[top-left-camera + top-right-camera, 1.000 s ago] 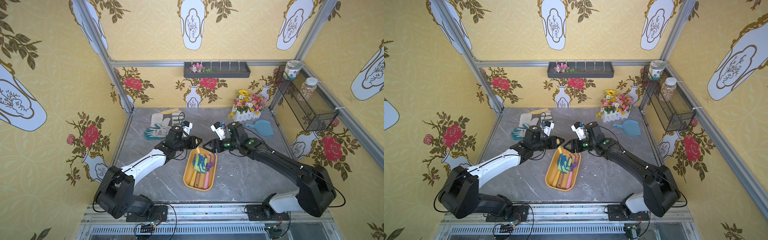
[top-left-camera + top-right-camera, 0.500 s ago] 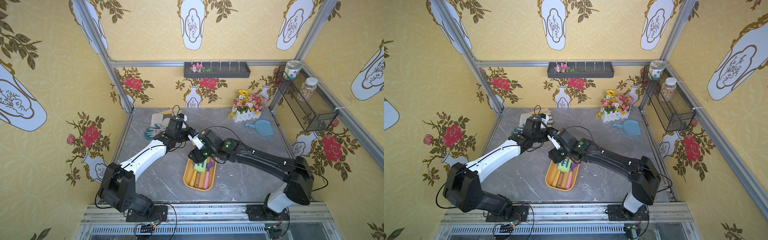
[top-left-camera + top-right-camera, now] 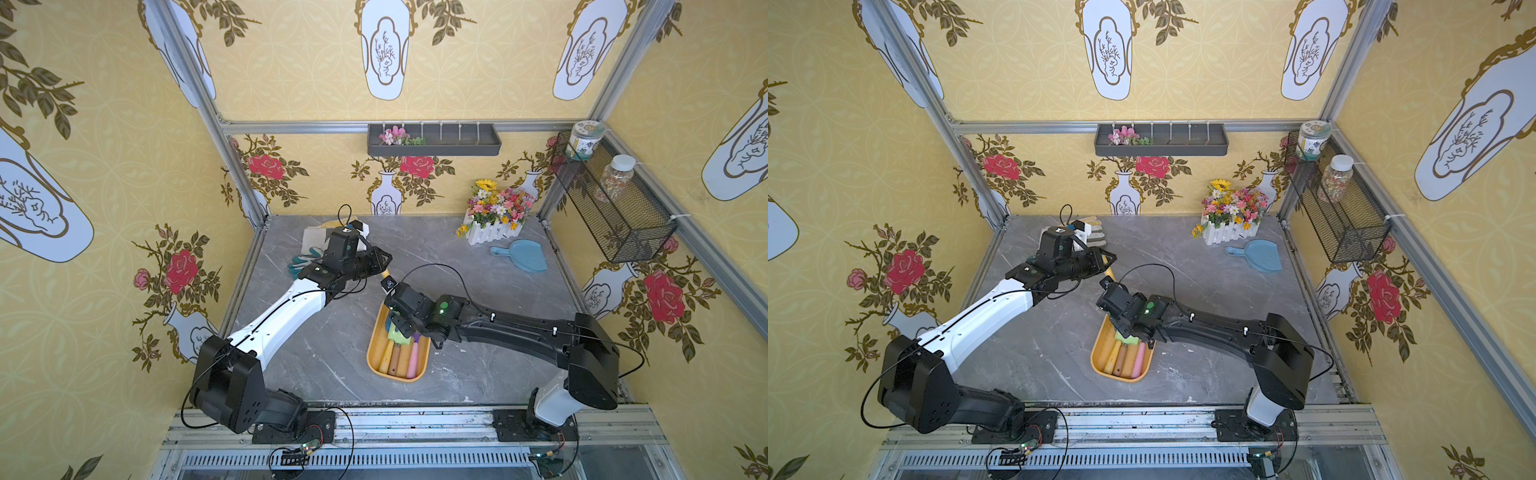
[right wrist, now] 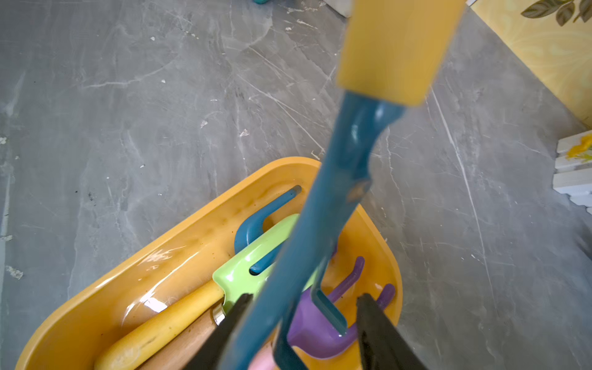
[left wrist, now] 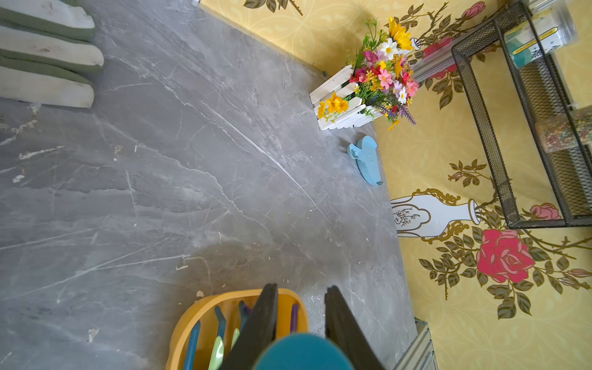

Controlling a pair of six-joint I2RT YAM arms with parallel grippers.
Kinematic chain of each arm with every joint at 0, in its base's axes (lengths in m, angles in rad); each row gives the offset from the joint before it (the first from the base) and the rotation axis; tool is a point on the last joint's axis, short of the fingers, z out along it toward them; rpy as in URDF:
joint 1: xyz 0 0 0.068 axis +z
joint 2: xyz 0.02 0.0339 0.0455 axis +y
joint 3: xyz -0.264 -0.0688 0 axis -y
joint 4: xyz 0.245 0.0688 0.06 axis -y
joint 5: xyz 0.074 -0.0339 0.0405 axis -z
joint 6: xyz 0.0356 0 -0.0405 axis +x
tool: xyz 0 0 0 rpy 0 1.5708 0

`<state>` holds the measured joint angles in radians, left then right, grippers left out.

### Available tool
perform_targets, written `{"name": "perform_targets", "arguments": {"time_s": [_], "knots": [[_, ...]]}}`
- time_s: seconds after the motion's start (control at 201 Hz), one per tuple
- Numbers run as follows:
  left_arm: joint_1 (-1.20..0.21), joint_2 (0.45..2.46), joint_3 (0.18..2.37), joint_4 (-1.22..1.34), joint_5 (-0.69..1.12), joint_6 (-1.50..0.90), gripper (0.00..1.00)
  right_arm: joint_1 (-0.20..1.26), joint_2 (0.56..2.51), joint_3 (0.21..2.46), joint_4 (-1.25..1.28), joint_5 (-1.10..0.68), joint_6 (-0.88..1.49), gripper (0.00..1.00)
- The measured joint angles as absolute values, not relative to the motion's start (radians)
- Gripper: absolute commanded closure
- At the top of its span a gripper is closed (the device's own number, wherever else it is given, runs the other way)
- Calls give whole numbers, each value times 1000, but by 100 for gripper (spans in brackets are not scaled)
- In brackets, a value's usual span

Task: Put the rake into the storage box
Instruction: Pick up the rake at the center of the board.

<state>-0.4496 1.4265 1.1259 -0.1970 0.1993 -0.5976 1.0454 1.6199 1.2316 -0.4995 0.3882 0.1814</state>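
The rake [image 4: 336, 192] is teal with a yellow handle and hangs slanted over the far end of the storage box [image 3: 376, 353], a yellow-orange tray. My left gripper [image 3: 384, 259] is shut on its handle end, a teal blob between the jaws in the left wrist view [image 5: 299, 288]. My right gripper [image 4: 302, 299] is low over the box [image 4: 160, 256] with its jaws apart, straddling the rake's head. One finger touches the head and the other stands clear of a tine. Several hand tools lie in the box, with green, purple and blue heads.
Work gloves [image 3: 307, 257] lie at the back left behind my left gripper. A white flower box [image 3: 494, 220] and a blue dustpan [image 3: 523, 255] sit at the back right. A wire basket [image 3: 611, 208] hangs on the right wall and a grey trough [image 3: 434, 141] on the back wall.
My right gripper has swung left and come down over the box's far end, its jaws narrowing round the rake's head. My left gripper has drawn back a little with the handle.
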Motion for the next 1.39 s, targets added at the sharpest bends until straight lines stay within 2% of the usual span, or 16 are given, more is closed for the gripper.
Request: {"name": "perform_targets", "arguments": {"time_s": [0.065, 0.139, 0.214, 0.239, 0.304, 0.363, 0.423, 0.483, 0.567, 0.592, 0.607, 0.622, 0.826, 1.135, 1.389], "knots": [[-437, 1427, 1127, -191, 204, -616, 100, 1043, 1607, 1219, -464, 386, 175, 90], [-437, 1427, 1124, -179, 208, -603, 100, 1042, 1588, 1203, -441, 347, 118, 100], [-435, 1428, 1113, -163, 206, -616, 100, 1024, 1562, 1177, -414, 299, 101, 100], [-435, 1428, 1108, -156, 207, -617, 96, 1014, 1554, 1168, -403, 277, 100, 100], [-435, 1427, 1095, -136, 221, -622, 95, 981, 1530, 1139, -387, 220, 97, 100], [-435, 1427, 1081, -117, 232, -632, 81, 950, 1505, 1113, -370, 149, 90, 100], [-435, 1423, 1069, -101, 241, -637, 58, 906, 1475, 1081, -343, 51, 81, 100], [-435, 1417, 1060, -96, 256, -622, 46, 850, 1440, 1054, -329, -36, 103, 100], [-432, 1398, 1044, -119, 257, -606, 35, 760, 1403, 1019, -325, -74, 174, 100], [-431, 1394, 1039, -124, 255, -601, 26, 738, 1397, 1013, -319, -84, 191, 100], [-430, 1393, 1037, -125, 255, -601, 5, 728, 1394, 1010, -315, -95, 199, 100], [-429, 1391, 1034, -126, 255, -599, 1, 719, 1391, 1007, -311, -108, 206, 100], [-429, 1364, 987, -80, 295, -596, 0, 660, 1377, 967, -259, -307, 266, 100], [-429, 1327, 924, 7, 366, -599, 0, 570, 1360, 875, -49, -628, 407, 100], [-429, 1278, 937, -11, 410, -428, 0, 500, 1358, 862, 42, -818, 490, 100]]}}
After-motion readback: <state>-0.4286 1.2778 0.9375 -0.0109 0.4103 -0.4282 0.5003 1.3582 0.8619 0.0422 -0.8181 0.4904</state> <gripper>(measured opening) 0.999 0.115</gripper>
